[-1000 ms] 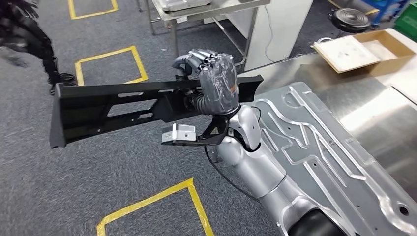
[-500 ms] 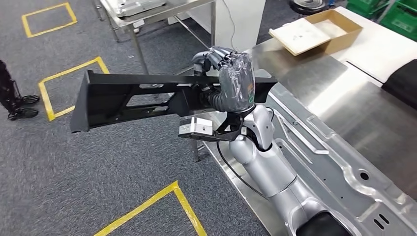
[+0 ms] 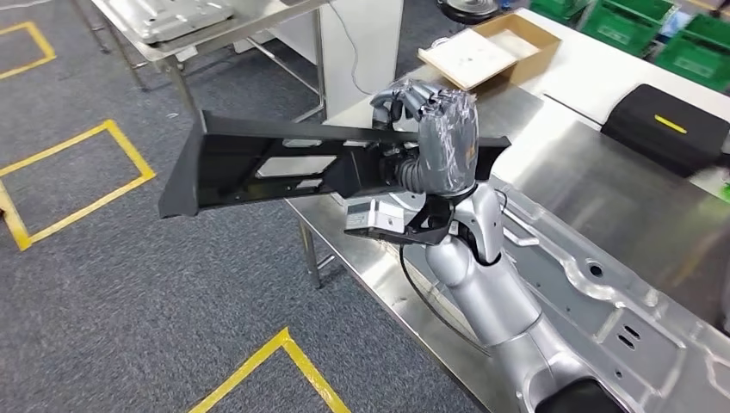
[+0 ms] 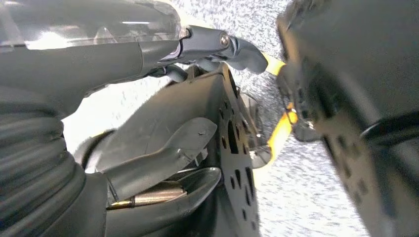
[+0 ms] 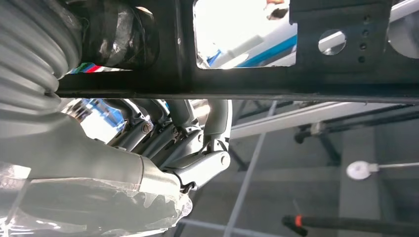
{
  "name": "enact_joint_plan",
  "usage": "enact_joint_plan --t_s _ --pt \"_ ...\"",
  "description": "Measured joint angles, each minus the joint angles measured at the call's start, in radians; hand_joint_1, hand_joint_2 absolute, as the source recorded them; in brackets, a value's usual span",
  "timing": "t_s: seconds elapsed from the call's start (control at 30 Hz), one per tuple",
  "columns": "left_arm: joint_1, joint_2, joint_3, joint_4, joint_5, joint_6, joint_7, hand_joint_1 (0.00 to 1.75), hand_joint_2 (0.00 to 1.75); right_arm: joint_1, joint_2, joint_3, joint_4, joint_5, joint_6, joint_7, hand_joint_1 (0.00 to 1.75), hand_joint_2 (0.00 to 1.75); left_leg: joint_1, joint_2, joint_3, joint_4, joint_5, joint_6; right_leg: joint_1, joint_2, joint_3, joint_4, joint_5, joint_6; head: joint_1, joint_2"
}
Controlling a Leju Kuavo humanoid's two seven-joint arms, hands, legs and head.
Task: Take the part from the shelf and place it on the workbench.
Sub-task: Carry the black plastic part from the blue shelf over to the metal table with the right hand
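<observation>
While the right hand [image 3: 439, 138] is raised at chest height in the head view, its fingers [image 3: 405, 96] are curled over the top edge of the long black part [image 3: 284, 163] — a firm grip near the part's right end. In the right wrist view the same fingers [image 5: 197, 143] hook around a dark bar of the part [image 5: 237, 84]. The part lies roughly level in the air; its left end hangs out over the grey carpet [image 3: 129, 284] with yellow floor markings [image 3: 82, 176], its right end above the corner of the steel workbench [image 3: 603, 189]. It does not touch the bench.

Left hand [image 4: 148, 163]: in the left wrist view its thumb and fingers are open near a black perforated piece [image 4: 232, 163], not gripping it — whether this is the same part, I cannot tell.

On the workbench: a stamped metal panel [image 3: 637, 310] beside the right arm, an open cardboard box [image 3: 482, 52] at the far end, a black case [image 3: 667, 129] with a yellow strip. Green crates [image 3: 680, 34] stand beyond.
</observation>
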Motion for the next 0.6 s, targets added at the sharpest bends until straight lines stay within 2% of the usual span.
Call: enact_joint_plan --t_s 0.07,0.1,0.13,0.17,0.23,0.27,0.3,0.37,0.4,0.47,0.53,0.57,0.6 --pt "-0.003 0.001 -0.014 0.0 -0.024 -0.002 -0.001 0.0 1.75 0.005 -0.003 -0.002 0.0 -0.003 0.0 -0.001 1.75 1.75 -0.003 0.026 0.0 0.001 -0.001 0.003 -0.002 -0.022 -0.055 0.12 -0.049 0.005 0.001 0.0" --pt "-0.005 0.002 -0.022 0.0 -0.034 -0.002 -0.003 0.0 1.75 0.008 -0.005 -0.003 0.0 -0.003 0.0 -0.002 1.75 1.75 -0.003 0.038 0.0 0.001 -0.002 0.003 -0.003 -0.025 -0.065 0.144 -0.051 0.007 0.001 0.0" --pt "-0.007 0.002 -0.029 0.0 -0.042 -0.001 -0.005 0.0 1.75 0.009 -0.008 -0.005 0.0 -0.004 0.0 -0.002 1.75 1.75 -0.003 0.05 0.0 0.002 -0.004 0.002 -0.005 -0.028 -0.053 0.127 -0.034 0.008 0.001 0.0" --pt "-0.009 0.002 -0.036 0.0 -0.047 0.0 -0.006 0.0 1.75 0.01 -0.01 -0.007 0.0 -0.004 0.0 -0.002 1.75 1.75 -0.003 0.06 0.002 0.004 -0.006 0.001 -0.006 -0.034 -0.023 0.074 -0.004 0.007 0.001 0.0" --pt "-0.011 0.002 -0.046 -0.001 -0.052 0.0 -0.008 0.0 1.75 0.008 -0.012 -0.009 -0.001 -0.004 0.0 -0.002 1.75 1.75 -0.006 0.079 0.006 0.009 -0.014 -0.006 0.0 -0.069 0.053 -0.061 0.044 0.0 0.001 0.0" --pt "-0.012 0.002 -0.049 -0.001 -0.053 0.0 -0.008 0.0 1.75 0.007 -0.012 -0.009 -0.001 -0.004 -0.001 -0.002 1.75 1.75 -0.008 0.085 0.007 0.01 -0.017 -0.011 0.005 -0.081 0.076 -0.102 0.052 -0.007 0.001 0.0" --pt "-0.013 0.002 -0.051 -0.002 -0.053 0.0 -0.008 0.0 1.75 0.006 -0.013 -0.01 -0.002 -0.004 -0.001 -0.002 1.75 1.75 -0.011 0.092 0.009 0.011 -0.02 -0.016 0.009 -0.087 0.085 -0.122 0.051 -0.012 0.001 0.0" --pt "-0.013 0.003 -0.055 -0.002 -0.054 0.0 -0.008 0.0 1.75 0.007 -0.014 -0.011 -0.002 -0.004 -0.001 -0.002 1.75 1.75 -0.014 0.107 0.015 0.009 -0.024 -0.026 0.011 -0.07 0.086 -0.125 0.051 -0.023 0.0 0.0" --pt "-0.014 0.003 -0.058 -0.003 -0.054 0.0 -0.008 0.0 1.75 0.007 -0.015 -0.011 -0.002 -0.004 -0.001 -0.002 1.75 1.75 -0.014 0.106 0.017 0.011 -0.03 -0.032 0.008 -0.061 0.087 -0.127 0.052 -0.027 0.0 0.0" --pt "-0.013 0.004 -0.062 -0.003 -0.054 0.0 -0.008 0.0 1.75 0.005 -0.016 -0.012 -0.003 -0.004 -0.001 -0.002 1.75 1.75 -0.009 0.077 0.004 0.054 -0.066 -0.04 0.002 -0.043 0.089 -0.133 0.055 -0.038 0.0 0.0" --pt "-0.013 0.005 -0.063 -0.004 -0.053 0.0 -0.01 0.0 1.75 0.006 -0.016 -0.012 -0.003 -0.004 0.0 -0.002 1.75 1.75 -0.005 0.035 -0.044 0.172 -0.131 -0.044 0.001 -0.024 0.089 -0.134 0.056 -0.046 0.0 0.0" --pt "-0.013 0.006 -0.063 -0.005 -0.053 0.0 -0.012 0.0 1.75 0.008 -0.016 -0.012 -0.003 -0.004 0.0 -0.002 1.75 1.75 -0.004 0.025 -0.069 0.237 -0.157 -0.045 0.002 -0.013 0.089 -0.133 0.056 -0.048 0.0 0.0" --pt "-0.013 0.006 -0.063 -0.006 -0.052 0.001 -0.013 0.0 1.75 0.01 -0.016 -0.012 -0.003 -0.004 0.0 -0.002 1.75 1.75 -0.003 0.021 -0.084 0.279 -0.166 -0.046 0.002 -0.001 0.089 -0.132 0.056 -0.048 0.0 0.0"
